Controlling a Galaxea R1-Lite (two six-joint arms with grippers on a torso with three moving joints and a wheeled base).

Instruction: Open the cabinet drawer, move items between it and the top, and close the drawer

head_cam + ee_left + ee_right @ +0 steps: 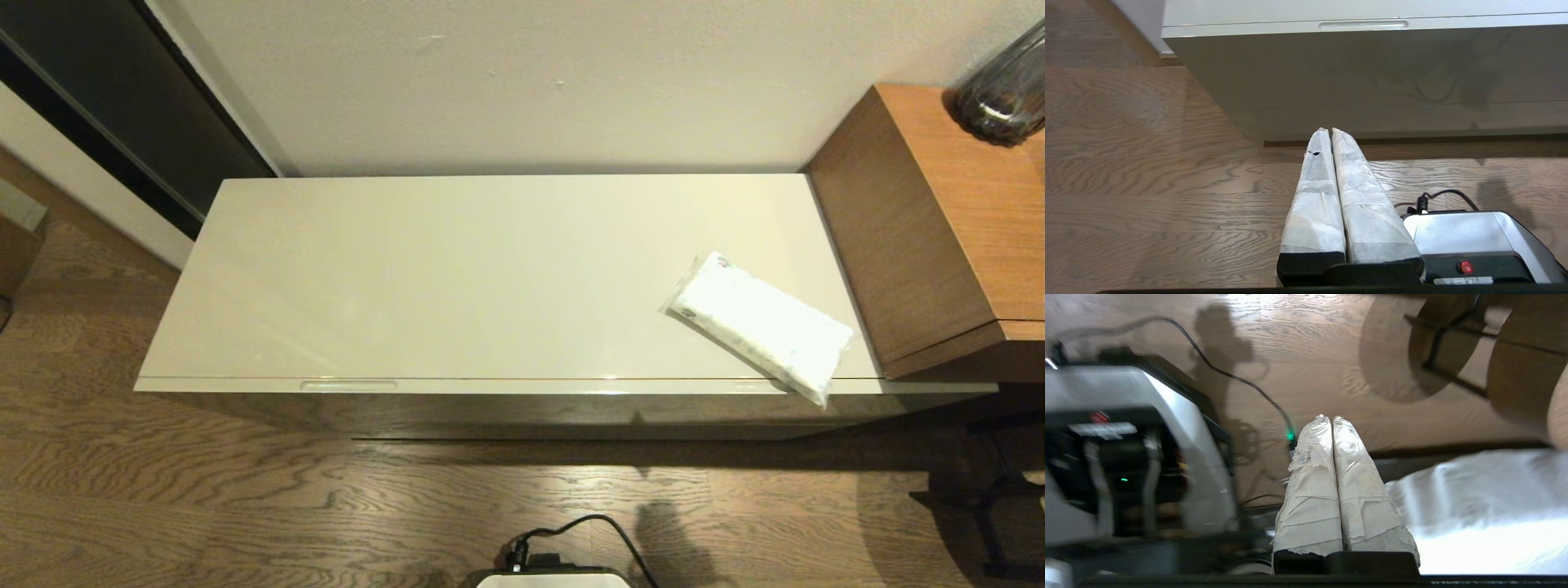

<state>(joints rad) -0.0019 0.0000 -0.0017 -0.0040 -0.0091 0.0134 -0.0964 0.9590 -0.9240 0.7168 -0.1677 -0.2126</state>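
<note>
The glossy cream top (457,278) spans the low cabinet. The drawer (522,386) beneath it is pushed in, only its cream front edge showing, with a recessed handle strip (349,385) on the left. That handle strip (1363,24) also shows in the left wrist view. A white soft pack (759,324) with faint print lies at the top's right front, one corner overhanging the edge. The slippers and tape roll are out of view. My left gripper (1327,130) is shut and empty, low over the floor before the cabinet. My right gripper (1327,417) is shut and empty, beside the robot base.
A brown wooden unit (939,220) stands against the cabinet's right end with a dark glass vase (1004,90) on it. A black chair leg (988,490) stands on the floor at right. The robot base (551,576) and its cable (604,523) sit on the wood floor.
</note>
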